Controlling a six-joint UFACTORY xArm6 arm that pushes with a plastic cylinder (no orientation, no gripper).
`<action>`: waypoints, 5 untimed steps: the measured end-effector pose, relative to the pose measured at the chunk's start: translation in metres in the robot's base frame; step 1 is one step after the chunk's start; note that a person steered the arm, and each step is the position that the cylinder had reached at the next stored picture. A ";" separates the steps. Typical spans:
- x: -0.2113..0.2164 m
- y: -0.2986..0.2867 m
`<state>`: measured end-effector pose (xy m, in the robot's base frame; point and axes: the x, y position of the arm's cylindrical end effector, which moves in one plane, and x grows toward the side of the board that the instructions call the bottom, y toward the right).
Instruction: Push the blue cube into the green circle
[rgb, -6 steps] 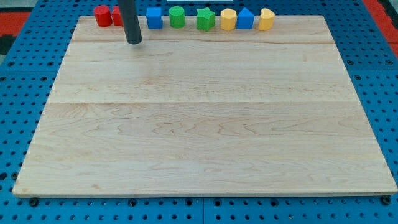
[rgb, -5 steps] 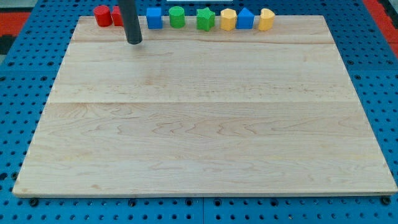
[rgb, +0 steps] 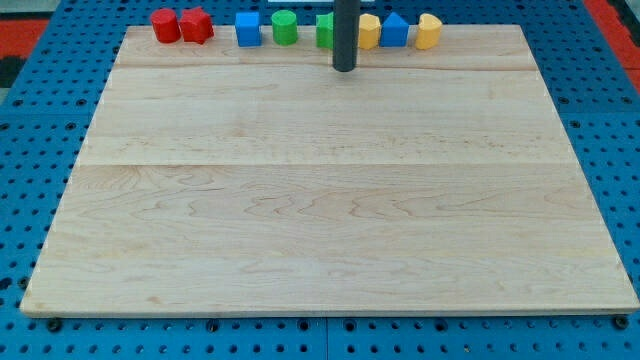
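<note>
The blue cube (rgb: 248, 29) sits in the row of blocks along the board's top edge, left of centre. The green circle block (rgb: 285, 27) stands just to its right, a small gap between them. My tip (rgb: 344, 68) rests on the board below the row, to the right of both blocks. The dark rod covers the right part of a green block (rgb: 323, 31) behind it. My tip touches no block.
The same row holds a red round block (rgb: 165, 25) and a red block (rgb: 197, 25) at the left, then a yellow block (rgb: 369, 32), a blue block (rgb: 395, 31) and a yellow block (rgb: 428, 31) at the right. The wooden board (rgb: 330, 200) lies on a blue pegboard.
My tip has moved to the view's right along the top of the board, from below the red blocks to below the partly hidden green block. No block has moved.
</note>
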<state>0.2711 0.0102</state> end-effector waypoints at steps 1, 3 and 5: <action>0.000 -0.051; -0.008 -0.152; -0.065 -0.159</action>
